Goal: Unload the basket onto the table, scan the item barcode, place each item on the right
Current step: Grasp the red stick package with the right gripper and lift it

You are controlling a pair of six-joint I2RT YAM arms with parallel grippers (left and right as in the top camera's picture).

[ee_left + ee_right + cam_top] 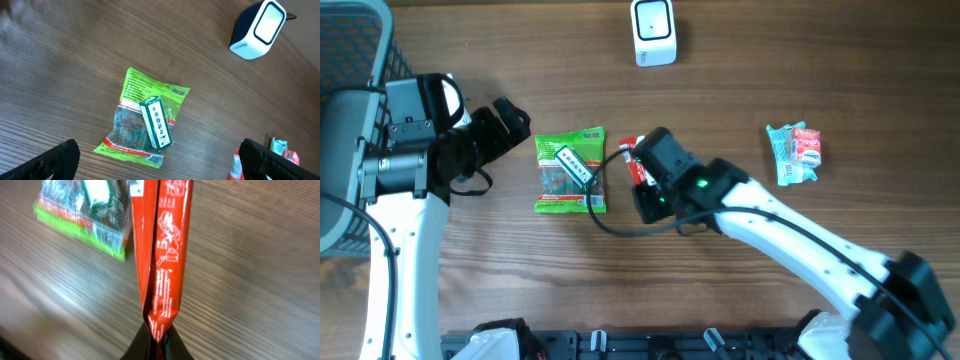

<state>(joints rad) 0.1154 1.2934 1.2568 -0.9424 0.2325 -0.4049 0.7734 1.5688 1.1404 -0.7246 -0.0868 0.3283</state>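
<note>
R pincer (159, 336) is clamped tight on one end of the red packet (162, 255), jaws nearly together w/ the thin wrapper pinched between them. The packet sticks out edge-on from the fingers above the wood table (770, 60), just beside the green snack bag (132, 100). A small green-and-white box (156, 123) lies on top of that bag. L pincer (508, 128) is spread wide w/ nothing in it, near the bag's other side. The white scanner (653, 30) sits at the far edge, well apart from the packet. A blue-and-red pkt (795, 152) lies off to the R.
</note>
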